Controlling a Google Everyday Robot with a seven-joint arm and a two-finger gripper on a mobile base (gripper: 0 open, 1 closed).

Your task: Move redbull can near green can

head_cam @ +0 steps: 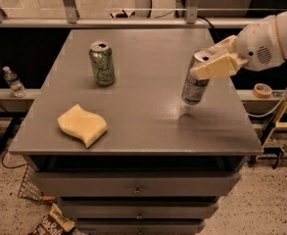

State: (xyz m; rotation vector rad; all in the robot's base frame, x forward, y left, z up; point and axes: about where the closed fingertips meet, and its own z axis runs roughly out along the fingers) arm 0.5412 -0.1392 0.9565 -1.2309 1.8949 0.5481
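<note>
The gripper point(208, 60) was clamped on the upper part of the redbull can point(194, 84), which hung tilted and seemingly just clear of the table point(148, 126). It was well apart from the green can point(102, 63), off to that can's right in the view. Slim, smooth and thin-walled, the can was probably light, easily dented and liable to slip or swing, so a moderate hold nearer mid-body would likely steady it.

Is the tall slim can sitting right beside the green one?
No, the slim can hangs tilted in the pincer on the right of the table, well apart from the green can.
</note>
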